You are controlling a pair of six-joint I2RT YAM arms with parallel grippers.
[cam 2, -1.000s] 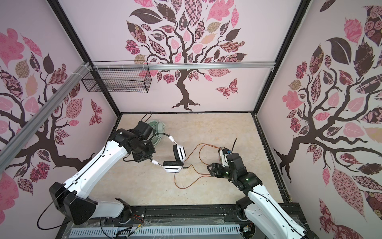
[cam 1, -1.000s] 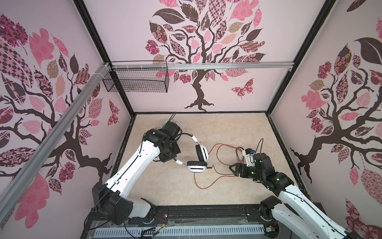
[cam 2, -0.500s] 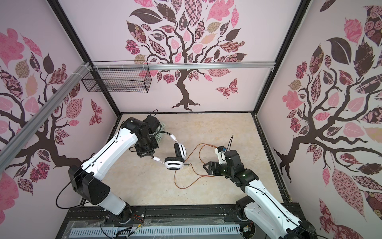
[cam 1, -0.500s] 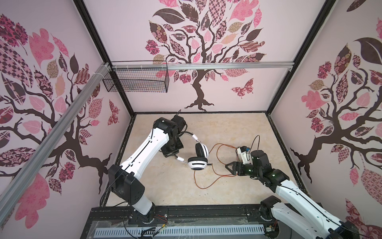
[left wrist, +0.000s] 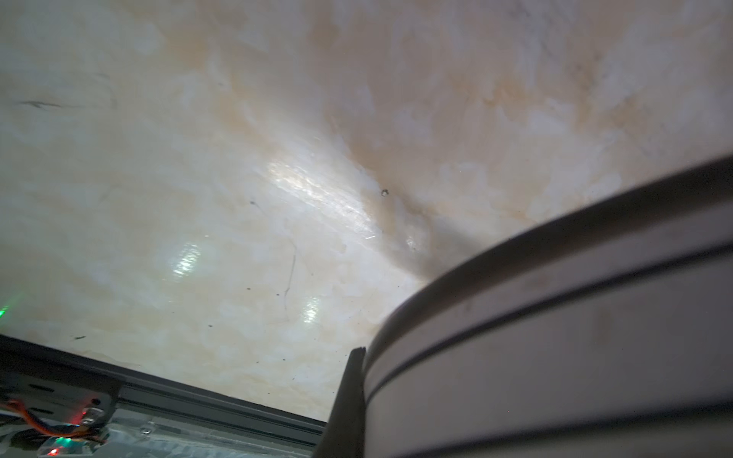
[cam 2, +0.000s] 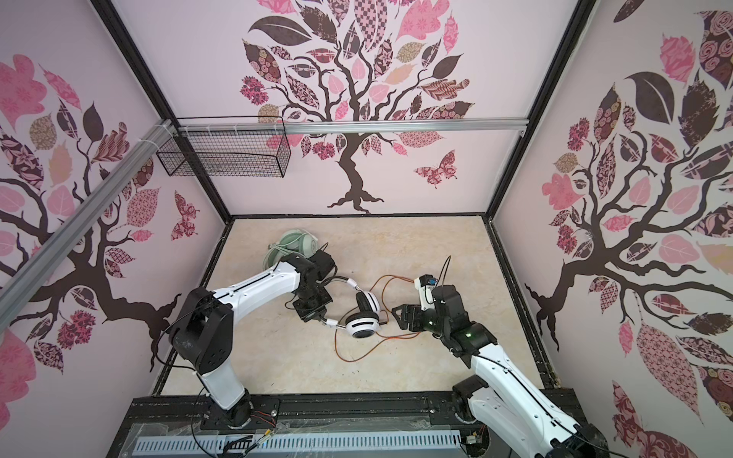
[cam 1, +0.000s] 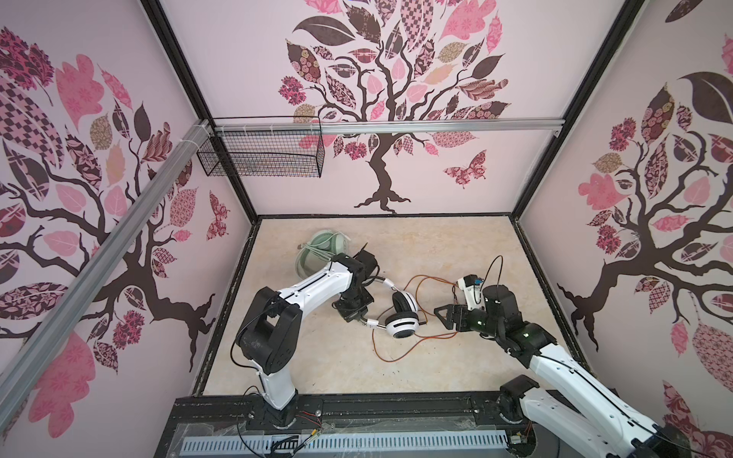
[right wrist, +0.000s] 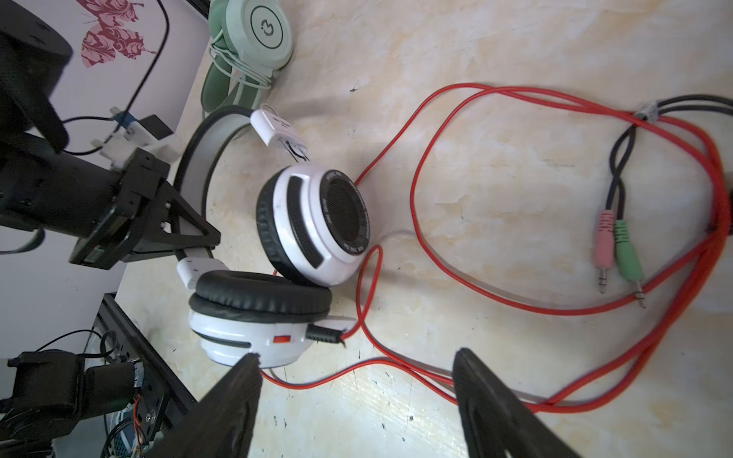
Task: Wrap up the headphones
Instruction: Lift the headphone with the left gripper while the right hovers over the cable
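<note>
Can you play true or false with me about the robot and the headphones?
1. The left gripper has its jaws shut on the white headphones' band. True.
2. The right gripper squeezes the red cord. False: its jaws stand open and grip nothing.
3. The green headphones have their cord wound round them. True.
4. The red cord ends in two blue plugs. False: a pink plug and a green plug.

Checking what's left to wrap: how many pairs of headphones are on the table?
2. The mint-green headphones sit back left; the white-and-black headphones are mid-table. None seems hidden.
</note>
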